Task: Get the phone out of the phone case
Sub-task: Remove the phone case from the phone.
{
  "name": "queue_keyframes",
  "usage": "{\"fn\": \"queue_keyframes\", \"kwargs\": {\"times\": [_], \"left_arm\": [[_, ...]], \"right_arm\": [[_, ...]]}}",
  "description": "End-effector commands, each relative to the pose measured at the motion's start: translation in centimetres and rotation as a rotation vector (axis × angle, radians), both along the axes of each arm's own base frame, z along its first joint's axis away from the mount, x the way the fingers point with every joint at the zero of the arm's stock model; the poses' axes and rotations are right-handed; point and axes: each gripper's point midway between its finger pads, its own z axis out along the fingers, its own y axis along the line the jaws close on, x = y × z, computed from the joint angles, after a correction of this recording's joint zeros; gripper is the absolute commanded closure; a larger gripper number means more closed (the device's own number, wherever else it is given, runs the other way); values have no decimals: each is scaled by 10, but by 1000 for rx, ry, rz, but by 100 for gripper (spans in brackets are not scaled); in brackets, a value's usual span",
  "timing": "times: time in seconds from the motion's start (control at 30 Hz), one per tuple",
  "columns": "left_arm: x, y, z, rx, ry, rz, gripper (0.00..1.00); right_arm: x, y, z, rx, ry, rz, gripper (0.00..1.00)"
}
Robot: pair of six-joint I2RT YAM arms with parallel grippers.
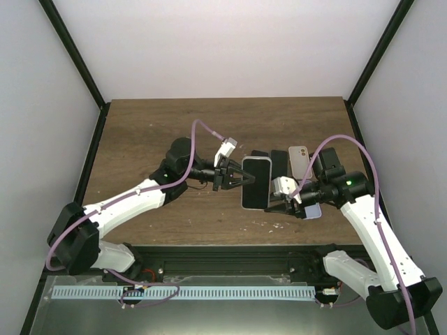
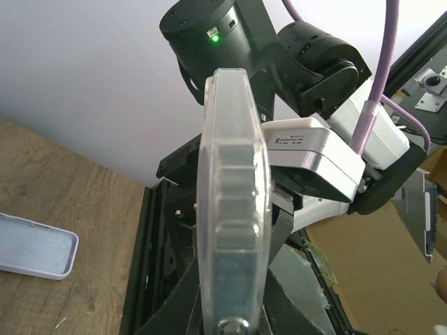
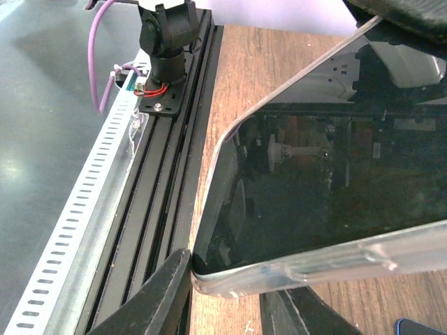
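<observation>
Phone [image 1: 256,183] in clear case [image 2: 230,209] held above table [image 1: 154,125]; left edge pinched by left gripper [image 1: 239,179] jaws; right side straddled by right gripper [image 3: 227,283] jaws, grip not discernible

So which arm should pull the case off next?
Right, probably. The right gripper straddles a corner of the clear case; the left gripper is shut on the phone, holding it steady.
</observation>
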Motion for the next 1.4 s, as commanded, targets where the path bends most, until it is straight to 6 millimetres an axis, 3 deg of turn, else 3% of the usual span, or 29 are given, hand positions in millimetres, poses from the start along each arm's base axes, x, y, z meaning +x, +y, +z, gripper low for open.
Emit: {"fn": "queue_keyframes", "kwargs": {"times": [0.0, 0.23, 0.5, 0.67, 1.1, 1.2, 1.37], "left_arm": [[-2, 0, 15, -17, 34, -28, 100], [-9, 5, 11, 1, 47, -44, 100], [-23, 16, 16, -4, 33, -66, 100], [-29, 18, 13, -3, 36, -97, 100], [-27, 12, 0, -5, 70, -138, 100], [-25, 9, 0, -6, 84, -159, 100], [-25, 5, 0, 15, 91, -199, 100]], "right_arm": [[12, 2, 12, -15, -226, 39, 75], [33, 2, 6, -38, -315, -16, 78], [71, 6, -7, -79, -289, -96, 79], [83, 10, -12, -70, -263, -116, 74], [89, 10, -14, -69, -236, -158, 63], [79, 9, -17, -71, -237, -116, 58], [64, 6, -14, -84, -268, -69, 58]]}}
